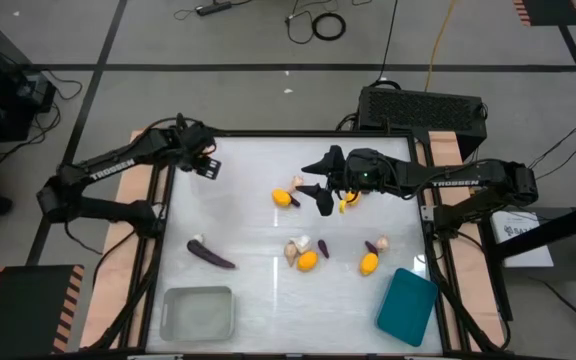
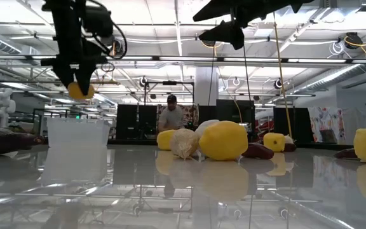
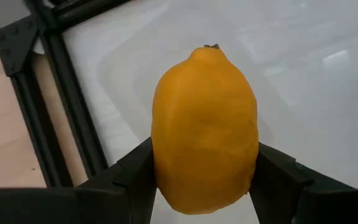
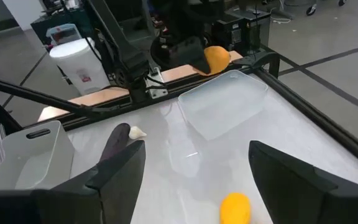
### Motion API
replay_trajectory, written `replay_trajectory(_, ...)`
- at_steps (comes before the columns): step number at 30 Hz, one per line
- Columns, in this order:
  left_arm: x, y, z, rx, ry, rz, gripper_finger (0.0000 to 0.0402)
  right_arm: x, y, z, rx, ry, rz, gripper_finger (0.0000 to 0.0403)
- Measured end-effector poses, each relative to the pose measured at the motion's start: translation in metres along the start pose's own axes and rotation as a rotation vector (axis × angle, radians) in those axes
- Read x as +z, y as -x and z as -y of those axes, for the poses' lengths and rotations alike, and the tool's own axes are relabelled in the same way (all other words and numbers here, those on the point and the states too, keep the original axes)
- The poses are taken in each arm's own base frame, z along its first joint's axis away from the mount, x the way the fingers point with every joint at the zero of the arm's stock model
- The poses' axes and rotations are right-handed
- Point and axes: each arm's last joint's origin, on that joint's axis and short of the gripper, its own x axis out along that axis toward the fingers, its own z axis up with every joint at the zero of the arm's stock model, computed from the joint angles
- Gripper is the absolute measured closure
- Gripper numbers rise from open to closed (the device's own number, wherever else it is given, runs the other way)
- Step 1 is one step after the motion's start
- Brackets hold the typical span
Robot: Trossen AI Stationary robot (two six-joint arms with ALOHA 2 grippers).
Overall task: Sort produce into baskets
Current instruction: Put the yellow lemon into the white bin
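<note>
My left gripper point(image 1: 206, 160) is at the table's far left, shut on an orange-yellow fruit point(image 3: 205, 127), held high above a small clear tray point(image 4: 225, 102). The fruit also shows in the low view point(image 2: 80, 91). My right gripper point(image 1: 320, 187) is open and empty above the table's middle far part, near an orange fruit point(image 1: 283, 197) and a pale bulb point(image 1: 296, 182). More fruits point(image 1: 307, 261) point(image 1: 369, 263), bulbs point(image 1: 293, 250) and small eggplants point(image 1: 323, 248) lie mid-table. A long eggplant point(image 1: 211, 254) lies at the left. My left gripper pinches the fruit between its two fingers point(image 3: 135, 177), one on each long side point(image 3: 166, 168), toward the end nearer the wrist. The fruit's stem end point(image 3: 211, 47) points away from the wrist. The fruit is lifted clear of the table and the tray.
A translucent greyish tray point(image 1: 198, 312) stands at the near left and a teal tray point(image 1: 406, 305) at the near right. A black frame point(image 3: 61, 93) runs along the table's edges. A person point(image 2: 170, 117) stands in the room beyond the table.
</note>
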Motion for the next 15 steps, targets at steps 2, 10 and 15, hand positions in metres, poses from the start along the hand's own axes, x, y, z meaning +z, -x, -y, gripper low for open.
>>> replay_trajectory(2,0.003,-0.01,-0.007,-0.001,0.036,-0.005,0.0195,-0.001,0.0,0.0,-0.002,-0.006,-0.008,0.0124)
replay_trajectory(10,-0.005,-0.052,-0.026,-0.041,0.215,-0.101,0.0195,-0.001,0.0,0.0,-0.002,-0.001,-0.008,0.0124)
replay_trajectory(15,0.0,-0.06,-0.024,-0.075,0.261,-0.032,0.0195,-0.001,0.0,0.0,-0.001,0.021,-0.007,0.0124)
